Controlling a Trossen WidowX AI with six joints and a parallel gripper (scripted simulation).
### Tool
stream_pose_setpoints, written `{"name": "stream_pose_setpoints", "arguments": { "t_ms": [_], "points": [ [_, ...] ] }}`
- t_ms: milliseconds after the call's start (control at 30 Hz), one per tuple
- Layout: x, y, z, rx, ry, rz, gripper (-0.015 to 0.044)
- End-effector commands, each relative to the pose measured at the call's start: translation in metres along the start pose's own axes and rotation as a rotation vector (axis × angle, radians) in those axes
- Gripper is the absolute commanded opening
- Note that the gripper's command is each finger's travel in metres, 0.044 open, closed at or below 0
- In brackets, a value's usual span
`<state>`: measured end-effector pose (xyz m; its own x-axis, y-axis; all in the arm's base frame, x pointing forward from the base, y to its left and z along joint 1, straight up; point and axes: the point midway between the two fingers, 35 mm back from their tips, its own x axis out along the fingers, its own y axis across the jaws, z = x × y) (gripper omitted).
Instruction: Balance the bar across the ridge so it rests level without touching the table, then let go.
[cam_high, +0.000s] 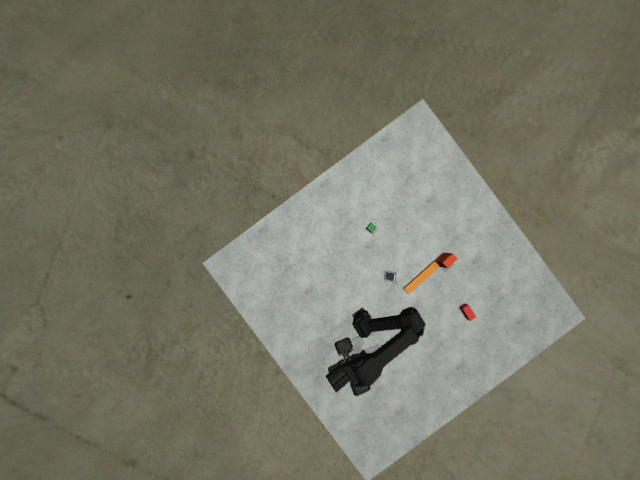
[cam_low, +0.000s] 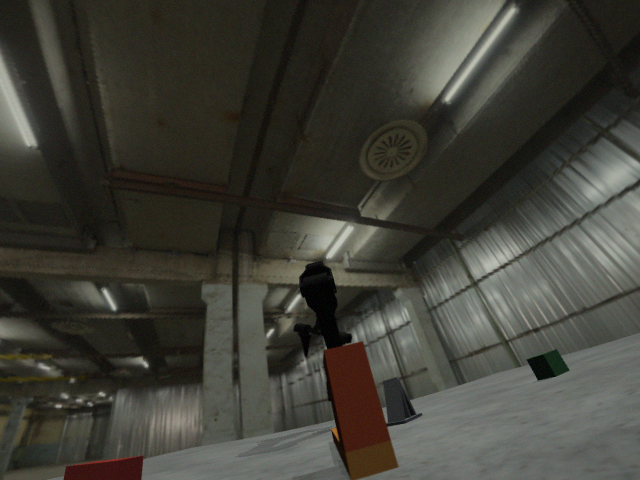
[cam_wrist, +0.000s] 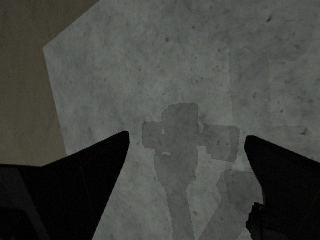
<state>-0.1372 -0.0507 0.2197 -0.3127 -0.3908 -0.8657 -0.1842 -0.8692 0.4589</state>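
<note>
- The gripper (cam_wrist: 185, 142) hangs over bare table (cam_high: 465, 180), jaws spread wide, nothing between them, just the arm's own shadow underneath.
- The orange bar (cam_high: 421, 277) with a red-orange end lies flat on the table, well apart from the gripper.
- The little grey ridge (cam_high: 390, 276) sits just beside the bar's plain end, not touching.
- A green cube (cam_high: 371, 227) and a red block (cam_high: 467, 311) sit off on their own.

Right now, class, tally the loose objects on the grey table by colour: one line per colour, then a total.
Orange and red: 1, the bar
Red: 1, the small block
Green: 1, the cube
Grey: 1, the ridge
Total: 4
</note>
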Motion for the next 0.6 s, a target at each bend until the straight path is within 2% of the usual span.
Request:
{"name": "stream_pose_setpoints", "arguments": {
  "t_ms": [0,67,100,567],
  "points": [
    [0.000,0.000,0.000,0.004,-0.001,-0.001,0.0374],
    [-0.001,-0.002,0.004,0.040,-0.009,-0.008,0.0321],
    [-0.002,-0.004,0.006,0.067,-0.016,-0.012,0.0315],
    [-0.018,-0.031,0.036,0.443,-0.108,-0.074,0.0315]
  ]
}}
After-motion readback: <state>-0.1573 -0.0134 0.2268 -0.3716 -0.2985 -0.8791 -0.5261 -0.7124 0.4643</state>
